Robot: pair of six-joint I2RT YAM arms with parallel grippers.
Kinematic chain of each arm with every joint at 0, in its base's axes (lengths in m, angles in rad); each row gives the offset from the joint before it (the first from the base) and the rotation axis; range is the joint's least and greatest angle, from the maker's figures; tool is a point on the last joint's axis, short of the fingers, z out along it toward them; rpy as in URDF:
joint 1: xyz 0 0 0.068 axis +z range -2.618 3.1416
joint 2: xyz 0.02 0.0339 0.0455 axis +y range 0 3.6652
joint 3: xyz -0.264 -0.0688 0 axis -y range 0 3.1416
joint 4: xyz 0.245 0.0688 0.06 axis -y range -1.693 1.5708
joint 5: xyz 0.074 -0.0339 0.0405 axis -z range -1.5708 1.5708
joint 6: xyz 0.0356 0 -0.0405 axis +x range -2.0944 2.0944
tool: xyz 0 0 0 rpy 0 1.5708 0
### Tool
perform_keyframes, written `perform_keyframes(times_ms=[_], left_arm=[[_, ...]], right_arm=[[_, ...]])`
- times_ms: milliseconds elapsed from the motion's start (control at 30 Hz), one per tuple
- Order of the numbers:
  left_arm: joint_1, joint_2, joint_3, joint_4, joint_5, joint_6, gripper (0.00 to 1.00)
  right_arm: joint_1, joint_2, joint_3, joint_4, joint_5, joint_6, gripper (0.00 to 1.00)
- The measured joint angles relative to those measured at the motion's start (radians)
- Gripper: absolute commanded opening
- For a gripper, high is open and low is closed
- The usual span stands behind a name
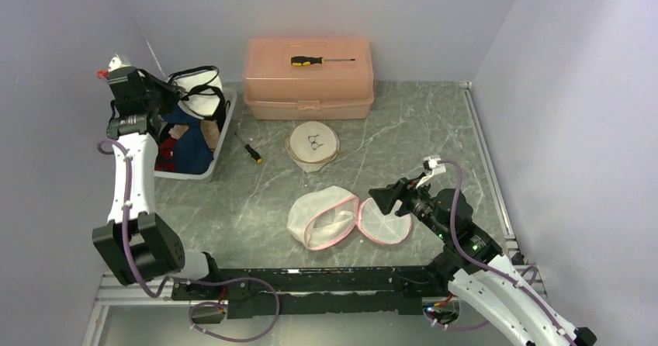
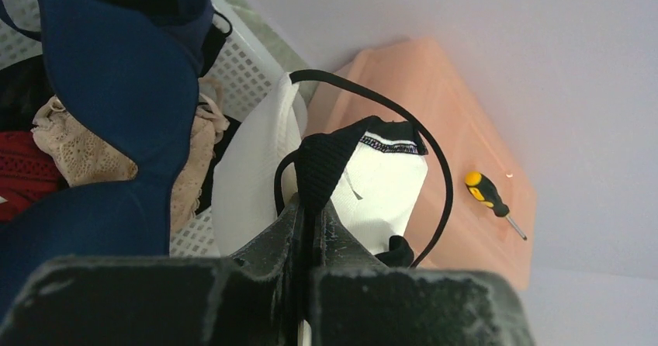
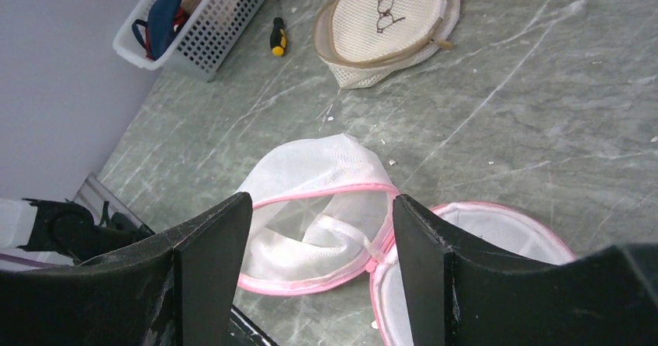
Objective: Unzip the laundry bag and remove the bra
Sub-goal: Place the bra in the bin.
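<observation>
Bra (image 2: 380, 183) clamped in left gripper (image 2: 309, 210), lower part hidden

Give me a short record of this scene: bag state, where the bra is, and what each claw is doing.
pink laundry bag: unzipped, lying open on the table, no bra seen inside
bra: white with black straps, held over the basket
left claw: shut on the bra
right claw: open, by the pink laundry bag, holding nothing
beige bag: closed, farther back

Open pink bag (image 1: 324, 220); bra (image 1: 203, 98) seemingly aloft
</observation>
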Motion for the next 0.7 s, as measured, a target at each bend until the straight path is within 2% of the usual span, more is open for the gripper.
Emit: perform_keyframes(times_ms=[167,300,700], left_arm=[[0.034,0.122,0.028,0.027,0.066,-0.033,0.03],[0.032,0.229,0.119,0.011,0.079,-0.037,0.03],[-0.008,0.337,0.198,-0.016,-0.067,-0.004,0.03]], right_arm=[[0.0,-0.028,-0.02,-0.001,-0.003,0.002,0.7],[0.0,-0.041,-0.02,-0.001,0.001,-0.002,0.7],[0.0,-0.024,-0.021,0.0,-0.003,-0.009,0.71]])
